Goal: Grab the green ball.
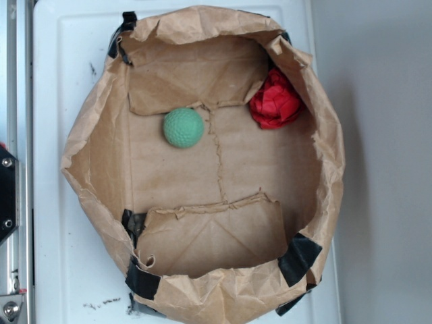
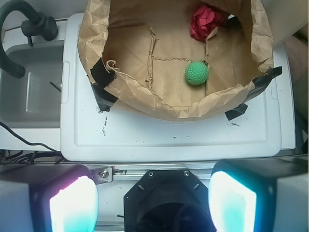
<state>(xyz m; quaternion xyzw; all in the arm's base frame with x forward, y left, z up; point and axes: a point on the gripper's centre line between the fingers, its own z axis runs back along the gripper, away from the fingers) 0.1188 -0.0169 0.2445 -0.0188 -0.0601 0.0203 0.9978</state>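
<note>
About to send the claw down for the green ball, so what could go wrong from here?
1. The green ball sits inside the crumpled paper bag; its raised, folded walls could snag the open claw on the way down.
2. The ball is round and rests free on the bag floor, so an off-centre close may roll it away.
3. The red wad is similar in size but lies apart, against the wall; mistargeting seems unlikely.

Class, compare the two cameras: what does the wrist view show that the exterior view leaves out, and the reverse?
Only the wrist view shows the gripper, open, its two fingers glowing, and the grey sink with its black faucet. Only the exterior view shows the far rim of the bag. Both show the paper bag, the green ball and the red wad inside it.
</note>
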